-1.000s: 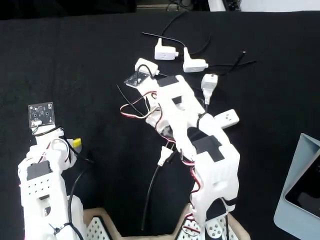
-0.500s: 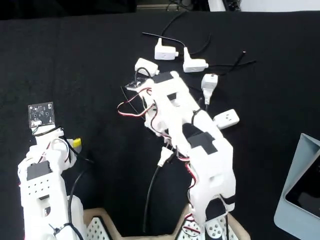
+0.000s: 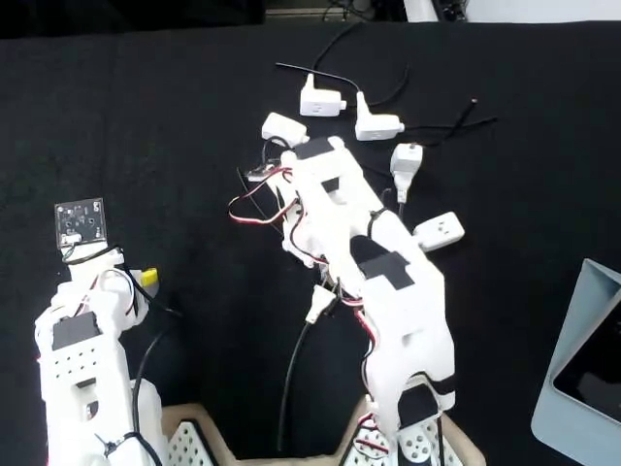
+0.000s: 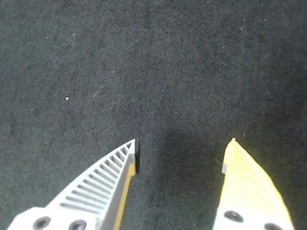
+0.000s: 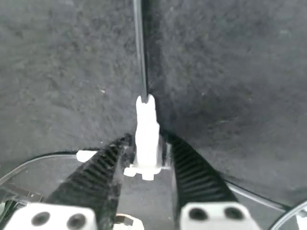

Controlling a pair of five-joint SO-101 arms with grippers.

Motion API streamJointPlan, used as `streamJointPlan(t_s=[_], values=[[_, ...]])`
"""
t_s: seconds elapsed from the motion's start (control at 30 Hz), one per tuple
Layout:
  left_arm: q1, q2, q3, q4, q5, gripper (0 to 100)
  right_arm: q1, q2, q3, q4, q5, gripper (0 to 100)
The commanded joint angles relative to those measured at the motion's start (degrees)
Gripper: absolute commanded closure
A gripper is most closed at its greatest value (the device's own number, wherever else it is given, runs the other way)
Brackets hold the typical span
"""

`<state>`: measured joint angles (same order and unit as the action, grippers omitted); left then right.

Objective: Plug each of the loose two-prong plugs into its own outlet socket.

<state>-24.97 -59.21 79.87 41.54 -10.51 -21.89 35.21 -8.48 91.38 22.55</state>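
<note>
Left gripper (image 4: 182, 141): grey and yellow fingers apart over bare black cloth (image 4: 96, 57), well left of the white square outlet socket block (image 3: 439, 230). Right gripper (image 5: 147, 140): we see its black fingers part open around a white two-prong plug (image 5: 147, 122), with the black cord (image 5: 139, 43) running away from it. That arm extends left of the block. Second white plug (image 3: 406, 160) lies just beyond the block, not touching.

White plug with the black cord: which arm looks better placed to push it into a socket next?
The right. The right gripper is around the plug, not yet shut on it, and its arm stretches out beside a white socket. The left gripper hangs open over bare black cloth, off to one side.
</note>
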Motion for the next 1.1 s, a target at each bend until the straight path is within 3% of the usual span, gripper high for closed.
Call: streamJointPlan(t_s=[0.0, 0.13, 0.37, 1.07], values=[[-0.22, -0.88, -0.4, -1.05, -0.44, 71, -0.53, 0.04, -3.56, -1.32, -0.53, 91.5], [-0.13, -0.88, -0.4, -1.05, -0.44, 71, -0.44, 0.04, -6.02, -1.14, -0.53, 97.0], [-0.13, -0.88, -0.4, -1.05, -0.44, 71, -0.7, 0.31, -6.64, -1.14, -4.4, 88.1], [-0.13, -0.88, -0.4, -1.05, -0.44, 71, -0.44, 0.31, -6.64, -3.69, -4.48, 88.1]])
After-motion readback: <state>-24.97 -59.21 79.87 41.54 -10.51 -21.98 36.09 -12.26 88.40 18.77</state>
